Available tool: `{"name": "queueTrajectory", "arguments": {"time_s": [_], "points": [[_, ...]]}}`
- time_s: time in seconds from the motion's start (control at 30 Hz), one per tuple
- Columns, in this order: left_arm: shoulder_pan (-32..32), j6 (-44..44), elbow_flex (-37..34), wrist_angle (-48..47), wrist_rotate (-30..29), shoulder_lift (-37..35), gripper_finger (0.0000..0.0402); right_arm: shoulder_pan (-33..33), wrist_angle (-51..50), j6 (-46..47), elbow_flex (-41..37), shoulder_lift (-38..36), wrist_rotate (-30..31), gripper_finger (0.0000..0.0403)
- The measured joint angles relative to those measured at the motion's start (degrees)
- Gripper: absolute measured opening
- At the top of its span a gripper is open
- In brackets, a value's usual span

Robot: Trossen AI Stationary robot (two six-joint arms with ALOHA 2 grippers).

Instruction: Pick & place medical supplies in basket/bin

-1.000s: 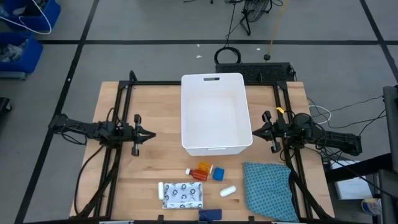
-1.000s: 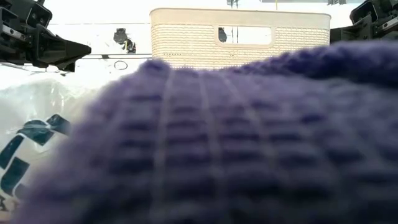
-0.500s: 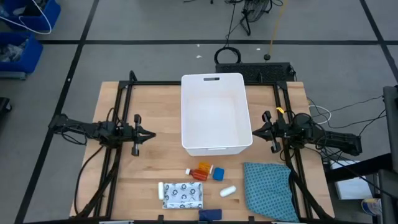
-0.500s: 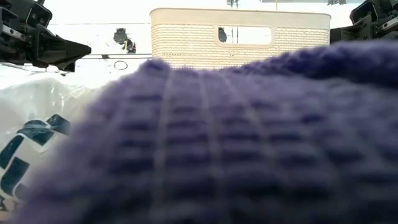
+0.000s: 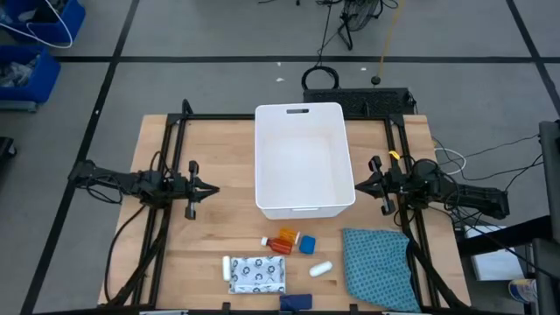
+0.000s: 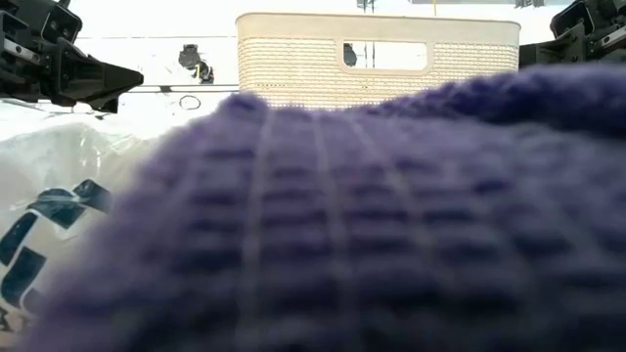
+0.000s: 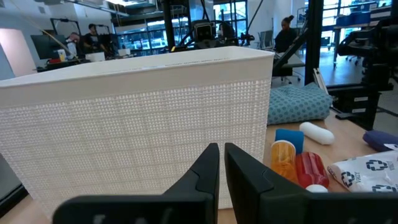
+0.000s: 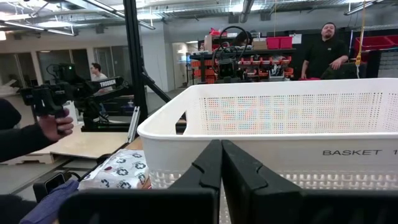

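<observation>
The white bin [image 5: 302, 157] stands in the middle of the table, toward the far side. The supplies lie near the front edge: two orange pill bottles [image 5: 284, 241], a blue cube [image 5: 307, 244], a white roll [image 5: 321, 269], a patterned white packet [image 5: 258, 275] and a dark blue bar [image 5: 296, 302]. My left gripper [image 5: 210, 188] hovers shut and level at the bin's left side. My right gripper [image 5: 359, 185] hovers shut and level at its right side. Neither holds anything. In the left wrist view the bin wall [image 7: 137, 124] is just beyond my left gripper [image 7: 221, 154].
A teal patterned cloth [image 5: 378, 267] lies at the front right of the table. In the low view the dark blue bar [image 6: 391, 225] fills the foreground and hides most of the table. People stand in the room beyond [image 8: 326, 43].
</observation>
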Motion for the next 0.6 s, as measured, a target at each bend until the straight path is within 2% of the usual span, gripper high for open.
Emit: {"name": "queueTrajectory", "arguments": {"time_s": [0.47,0.6], "points": [[0.0,-7.3,0.0,5.1,0.1,0.0,0.0031,0.0,-0.1,0.0,0.0,0.0,0.0,0.0],[0.0,-6.9,0.0,7.5,0.0,0.0,0.0031,0.0,1.7,-0.9,0.0,0.0,0.0,0.0]]}}
